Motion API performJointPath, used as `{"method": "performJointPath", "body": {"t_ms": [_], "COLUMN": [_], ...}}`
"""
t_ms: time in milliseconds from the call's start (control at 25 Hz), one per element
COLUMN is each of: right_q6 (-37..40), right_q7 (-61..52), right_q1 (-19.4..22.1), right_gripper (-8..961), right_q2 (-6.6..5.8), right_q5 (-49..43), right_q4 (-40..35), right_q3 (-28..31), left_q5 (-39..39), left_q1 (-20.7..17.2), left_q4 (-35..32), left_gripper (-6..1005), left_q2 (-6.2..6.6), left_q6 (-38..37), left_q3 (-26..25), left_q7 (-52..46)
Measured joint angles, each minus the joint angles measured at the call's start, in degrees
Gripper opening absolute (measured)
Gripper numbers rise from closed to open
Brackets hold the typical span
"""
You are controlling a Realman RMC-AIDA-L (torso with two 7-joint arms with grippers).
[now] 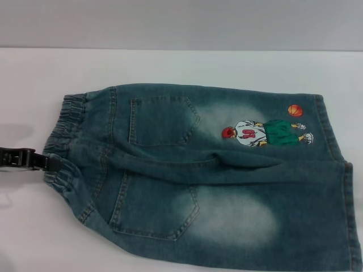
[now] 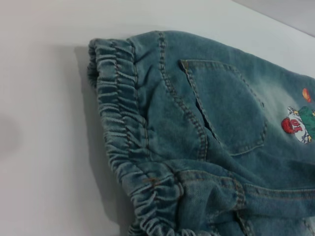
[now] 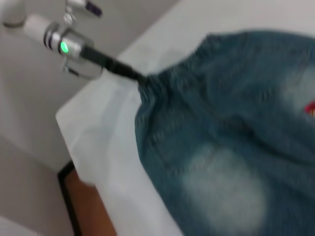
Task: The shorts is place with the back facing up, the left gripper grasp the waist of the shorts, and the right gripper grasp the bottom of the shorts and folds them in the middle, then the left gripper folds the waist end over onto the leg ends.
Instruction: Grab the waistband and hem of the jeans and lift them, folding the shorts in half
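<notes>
1. A white bench (image 1: 170,65) fills the head view and carries everything.
2. Faded blue denim shorts (image 1: 227,192) lie flat on it, back up, covering most of the bench, with a raised crease running lengthwise between the two back pockets.
3. The leg ends (image 1: 351,204) point to the robot's right.
4. The waist (image 1: 65,141), a gathered elastic band, lies at the robot's left.
5. The left tool (image 1: 48,162) reaches in from the left edge and touches the middle of the waist, apparently pinching it.
6. An embroidered basketball player (image 1: 266,133) sits near the far leg end.
7. The right tool is not in view.
</notes>
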State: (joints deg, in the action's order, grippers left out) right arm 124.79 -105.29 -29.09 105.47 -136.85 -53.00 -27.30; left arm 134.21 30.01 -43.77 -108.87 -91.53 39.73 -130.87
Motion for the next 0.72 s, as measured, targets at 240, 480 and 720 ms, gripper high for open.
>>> {"method": "performJointPath", "body": {"t_ms": [240, 480, 720], "right_q6": [-0.02, -1.82, -4.77], "right_q7": [0.1, 0.06, -0.19], "right_q1": [0.23, 0.73, 0.97], "right_gripper": [591, 591, 591], "right_q2": [0.22, 0.9, 1.1], "right_q5": [-4.28, -8.9, -13.55], "right_q4": [0.49, 0.85, 2.43], "right_q3": [-1.19, -2.94, -3.63], "left_q5": [0.0, 0.0, 0.0], "left_q1": [0.02, 0.02, -0.09], "left_q4": [0.0, 0.0, 0.01], "left_gripper": [41, 41, 41], "left_q2": [-0.23, -0.7, -0.75], "left_q6": [0.04, 0.04, 0.03], "left_q3": [0.0, -0.08, -0.61], "left_q7": [0.0, 0.0, 0.0]}}
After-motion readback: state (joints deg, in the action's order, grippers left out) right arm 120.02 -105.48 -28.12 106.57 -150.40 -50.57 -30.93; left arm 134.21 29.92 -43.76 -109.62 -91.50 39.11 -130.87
